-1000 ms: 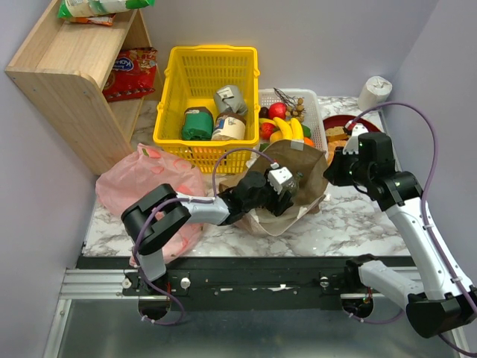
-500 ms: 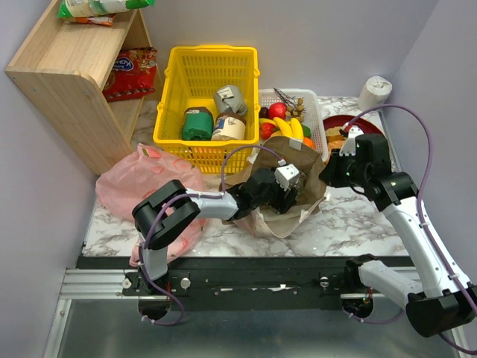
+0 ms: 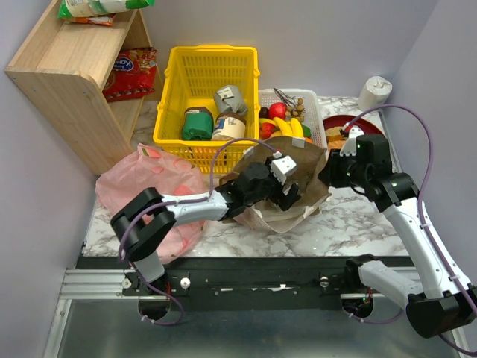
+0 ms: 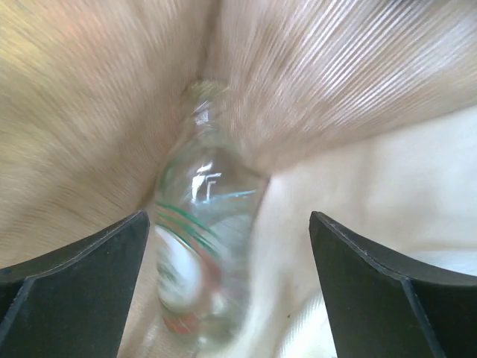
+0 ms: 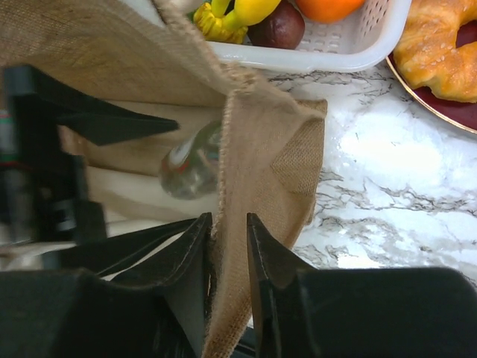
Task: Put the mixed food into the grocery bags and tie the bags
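2 grippers at brown bag (image 3: 309, 160): left gripper (image 4: 227, 216) spread wide over clear bottle (image 4: 205, 253) inside, right gripper (image 5: 227, 220) straddling right rim, clamp unclear, risking mouth collapse if slack.

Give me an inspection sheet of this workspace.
Surface: marble table, crowded.
Job's things: brown bag open, a clear bottle lying inside; pink bag slumped at left; bananas and orange in the white basket.
Clutter: yellow basket of tins, red plate of pastries, paper roll.
Pincers: left pincer open inside the brown bag, facing the bottle; right pincer straddles its rim, grip unclear.
Cables: purple cable looped along each arm.
Surroundings: wooden shelf with snack packets, lilac walls.
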Available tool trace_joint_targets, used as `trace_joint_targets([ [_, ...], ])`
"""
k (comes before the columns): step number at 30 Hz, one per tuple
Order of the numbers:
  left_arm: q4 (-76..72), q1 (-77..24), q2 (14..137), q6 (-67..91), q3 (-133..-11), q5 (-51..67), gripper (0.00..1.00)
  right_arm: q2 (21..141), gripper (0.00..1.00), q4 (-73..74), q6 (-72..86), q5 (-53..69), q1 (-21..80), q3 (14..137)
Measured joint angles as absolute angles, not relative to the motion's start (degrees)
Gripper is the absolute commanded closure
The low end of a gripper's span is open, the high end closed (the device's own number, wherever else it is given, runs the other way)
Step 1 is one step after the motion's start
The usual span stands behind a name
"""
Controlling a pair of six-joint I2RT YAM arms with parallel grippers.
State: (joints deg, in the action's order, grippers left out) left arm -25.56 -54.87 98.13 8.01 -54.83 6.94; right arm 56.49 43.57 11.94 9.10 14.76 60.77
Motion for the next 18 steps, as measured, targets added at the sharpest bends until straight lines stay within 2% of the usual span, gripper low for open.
trace_joint_targets([
  [4,-24.8,-54.9,90.8,7.9,-54.8,6.9,0.01,56.4,0.63,43.6,11.9,9.1,14.8,60.8],
  [10,-15.9,-54.9,80.0,8.1,-55.4,3.7,0.01,56.4,0.54,43.6,11.9,9.4,14.8,60.9],
  [13,-9.6,-54.9,74.4,8.6,-56.0,-0.1,0.01,56.5,0.48,43.6,11.9,9.6,14.8,61.5],
  [18,3.4,-54.9,65.3,11.1,-59.5,-10.5,0.01,56.5,0.31,43.6,11.9,9.7,14.8,62.8],
])
